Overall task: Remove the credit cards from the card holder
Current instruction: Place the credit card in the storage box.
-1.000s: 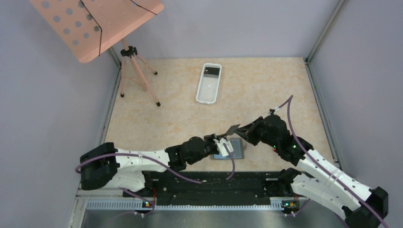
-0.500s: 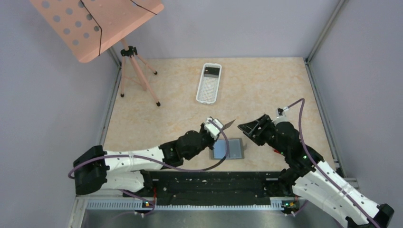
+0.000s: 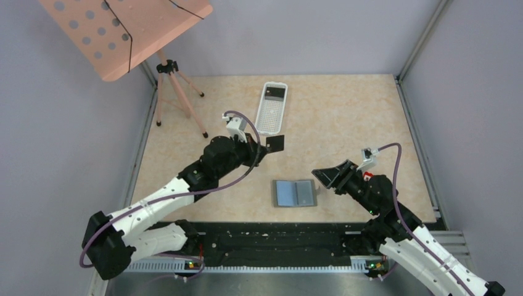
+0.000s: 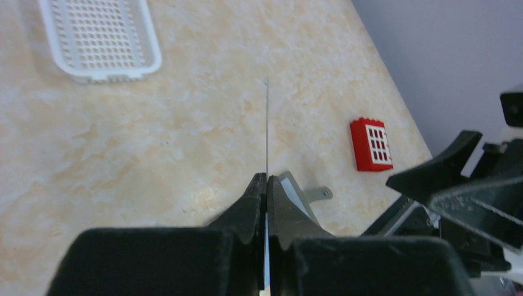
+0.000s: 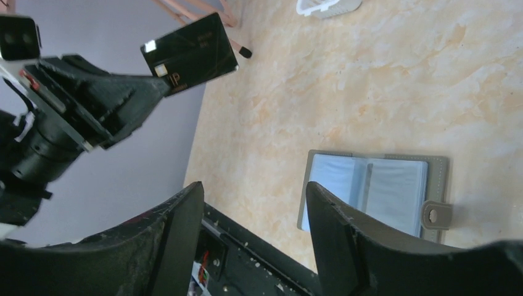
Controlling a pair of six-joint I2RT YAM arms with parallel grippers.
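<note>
Bare surface [image 3: 345, 117] lay open right of the basket [image 3: 271, 110]; a tripod [image 3: 166, 66] stood far left, and the right claw [image 3: 319, 177] hung just beside the card holder [image 3: 295, 193].

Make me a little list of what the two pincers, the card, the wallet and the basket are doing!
left pincer: shut on a dark card, held in the air near the basket
right pincer: open, empty, beside the card holder
card holder: open, flat on the table
basket: white, far side, a dark thing at its far end
</note>
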